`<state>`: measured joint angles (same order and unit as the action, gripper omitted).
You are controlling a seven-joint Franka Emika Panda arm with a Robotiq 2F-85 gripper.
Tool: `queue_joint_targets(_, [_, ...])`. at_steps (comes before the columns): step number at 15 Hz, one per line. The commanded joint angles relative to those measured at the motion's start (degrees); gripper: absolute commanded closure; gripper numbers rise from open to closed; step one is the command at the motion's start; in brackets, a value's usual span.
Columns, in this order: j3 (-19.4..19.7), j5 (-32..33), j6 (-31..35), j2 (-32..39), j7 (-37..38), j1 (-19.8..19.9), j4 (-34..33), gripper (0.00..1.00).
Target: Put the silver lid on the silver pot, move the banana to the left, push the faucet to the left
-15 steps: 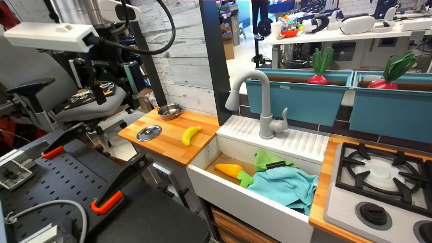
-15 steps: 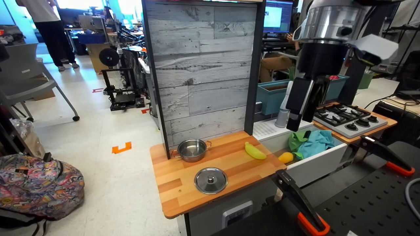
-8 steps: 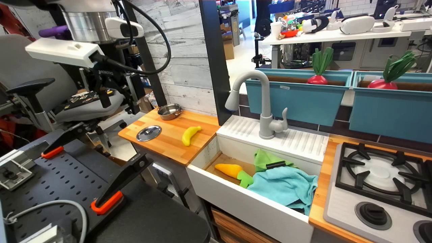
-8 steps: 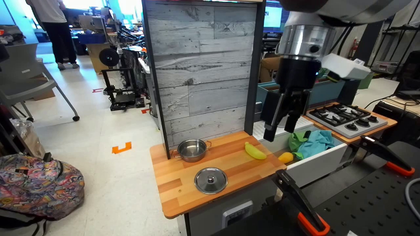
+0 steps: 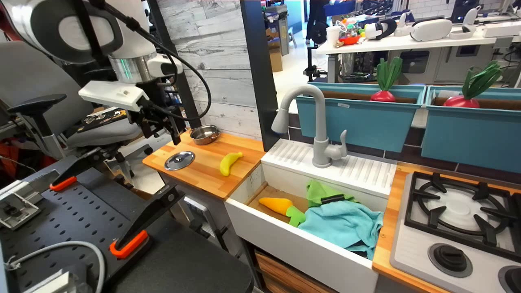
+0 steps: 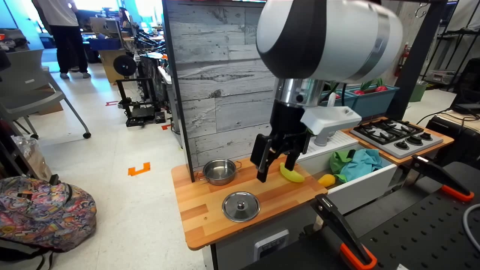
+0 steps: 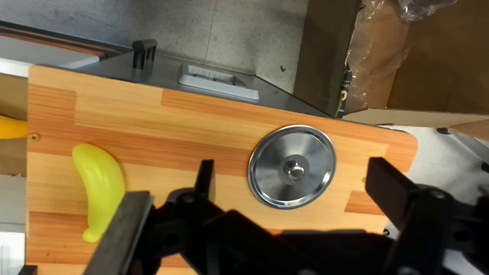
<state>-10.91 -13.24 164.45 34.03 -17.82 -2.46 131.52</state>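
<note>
Currently, my black gripper [image 6: 276,171] hovers, fingers [image 7: 205,177] apart; the round silver metal lid [image 7: 292,167] lies on the wooden surface [image 7: 191,133], near the round silver pot [image 6: 219,171]. If I close off-centre, the small shiny knob [image 7: 296,173] could slip free.

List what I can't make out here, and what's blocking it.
Faucet: partly hidden behind the white wrist housing in an exterior view.
Yellow-orange toy: cut off by the wrist view's left edge.
A stove knob: cut off by an exterior view's right edge.
</note>
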Motion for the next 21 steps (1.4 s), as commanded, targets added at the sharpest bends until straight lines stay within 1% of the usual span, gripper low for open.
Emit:
queue_joint_targets(1, [-0.07, 4.85, 2.09, 7.83, 5.08, -1.62, -6.50, 0.00])
queue_joint_targets(4, [0.02, 7.40, 1.73, 12.46, 7.62, -2.93, -11.21, 0.00])
queue_joint_targets(10, [1.02, 10.08, 0.50, 19.51, 10.76, -6.73, -19.64, 0.00])
queue_joint_targets(11, [0.96, 10.25, 0.24, 20.50, 10.82, -6.89, -20.88, 0.00])
queue_joint_targets(12, [1.13, 10.51, 0.17, 21.20, 11.17, -7.27, -21.76, 0.25])
queue_joint_targets(13, [1.28, 10.72, 0.17, 21.75, 11.47, -7.61, -22.48, 0.26])
queue_joint_targets(14, [1.16, 10.78, 0.32, 22.19, 11.42, -7.52, -23.02, 0.32])
queue_joint_targets(15, [0.99, 10.78, 0.45, 22.59, 11.33, -7.37, -23.47, 0.42])
queue_joint_targets(17, [0.69, 10.78, 0.45, 23.12, 11.08, -6.91, -24.26, 0.58])
queue_joint_targets(21, [0.30, 10.70, 0.65, 23.06, 10.72, -6.15, -24.56, 0.86])
